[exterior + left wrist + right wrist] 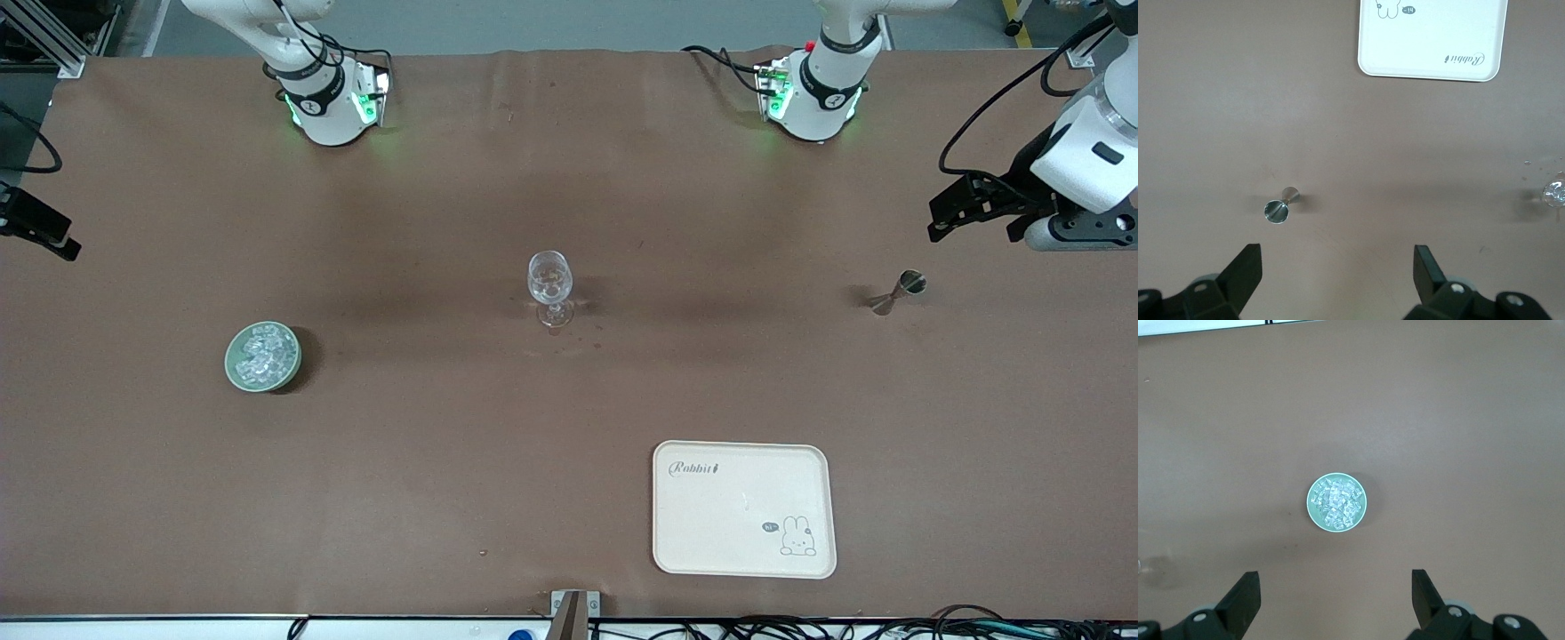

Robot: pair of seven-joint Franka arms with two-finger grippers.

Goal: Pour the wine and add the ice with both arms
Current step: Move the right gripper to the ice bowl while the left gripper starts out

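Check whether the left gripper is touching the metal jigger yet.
Apart. In the left wrist view the left gripper has its jaws spread wide, with bare table between them and the jigger, which stands alone on the table.

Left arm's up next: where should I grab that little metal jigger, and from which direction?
Grip the jigger at its narrow waist, where its two cones meet. It appears to stand upright on the table, toward the left arm's end, so I'd bring the left gripper in level from the side, fingers either side of the waist. Its fingers are already spread wide, and the flaring cones should help stop slipping.
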